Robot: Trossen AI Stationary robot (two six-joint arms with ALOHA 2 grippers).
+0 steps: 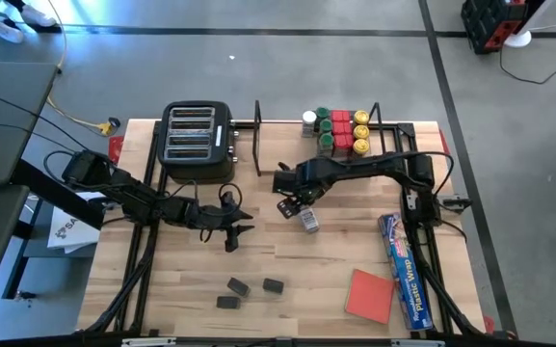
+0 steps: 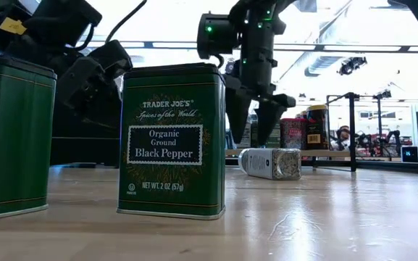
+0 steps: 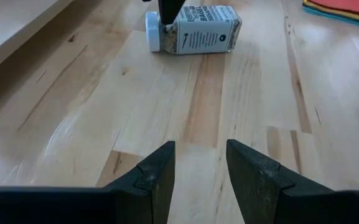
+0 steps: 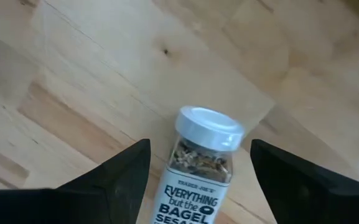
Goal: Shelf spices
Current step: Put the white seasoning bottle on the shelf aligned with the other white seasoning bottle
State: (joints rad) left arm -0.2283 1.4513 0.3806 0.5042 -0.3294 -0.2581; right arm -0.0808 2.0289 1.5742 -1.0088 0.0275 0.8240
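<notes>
A clear spice jar (image 4: pixel 204 158) with a white cap lies on its side on the table, also seen in the high view (image 1: pixel 308 220) and the low view (image 2: pixel 270 163). My right gripper (image 4: pixel 199 149) hangs open just above it, pointing down, one finger on either side of the cap end, touching nothing. My left gripper (image 3: pixel 201 168) stands open, low over the bare wood left of the jar (image 3: pixel 191 30). The black wire shelf (image 1: pixel 258 145) at the far edge holds several jars (image 1: pixel 340 130) with red, yellow and green tops. Three small dark tins (image 1: pixel 249 289) stand near the front edge.
A black toaster (image 1: pixel 198 143) stands left of the shelf. A flat red pad (image 1: pixel 369 294) and a long blue plastic-wrap box (image 1: pixel 403 270) lie at the front right. In the low view a green pepper tin (image 2: pixel 172 141) stands close to the camera.
</notes>
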